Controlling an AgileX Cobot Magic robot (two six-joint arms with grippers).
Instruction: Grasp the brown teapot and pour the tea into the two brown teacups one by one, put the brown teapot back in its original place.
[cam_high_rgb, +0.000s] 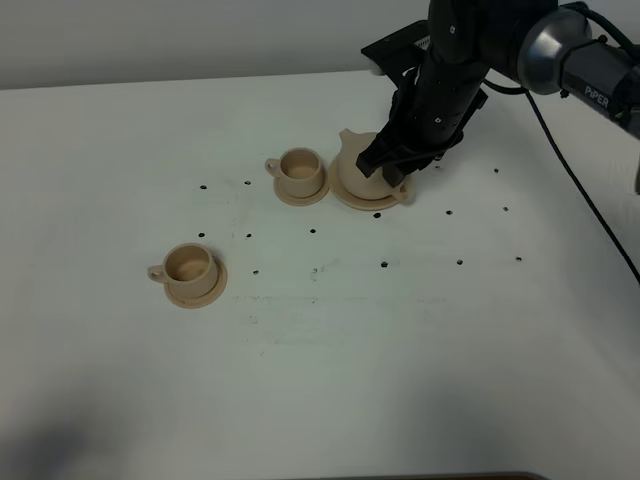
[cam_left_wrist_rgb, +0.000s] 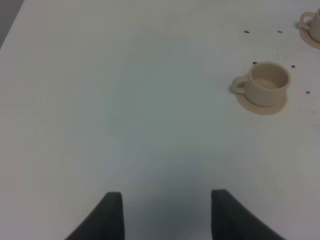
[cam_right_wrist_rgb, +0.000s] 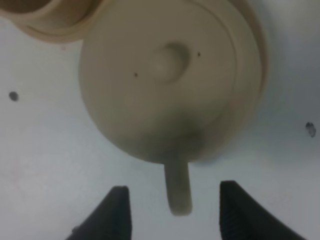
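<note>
Hovering over the brown teapot (cam_high_rgb: 351, 158), the right gripper (cam_high_rgb: 388, 172) hangs with its jaws spread. The right wrist view shows the pot's loop handle (cam_right_wrist_rgb: 178, 186) lying between the two dark fingers (cam_right_wrist_rgb: 118, 207) with a gap on either side, gripped by neither. The teapot sits on its wide saucer (cam_high_rgb: 366, 204) at about 1 o'clock from the middle of the white bench (cam_high_rgb: 400, 350), lid on and spout (cam_high_rgb: 347, 136) toward 11 o'clock.

One teacup (cam_high_rgb: 300, 169) stands on its small saucer at the teapot's 9 o'clock, the two saucers almost touching. The other teacup (cam_high_rgb: 188, 265) stands on its own saucer well apart, toward 8 o'clock, with its handle pointing to 9 o'clock.

The left gripper (cam_left_wrist_rgb: 166, 205) appears only in its own wrist view. It is partly open over bare bench and holds nothing; the nearer teacup is ahead of it and the second is cut off at the picture's edge.
</note>
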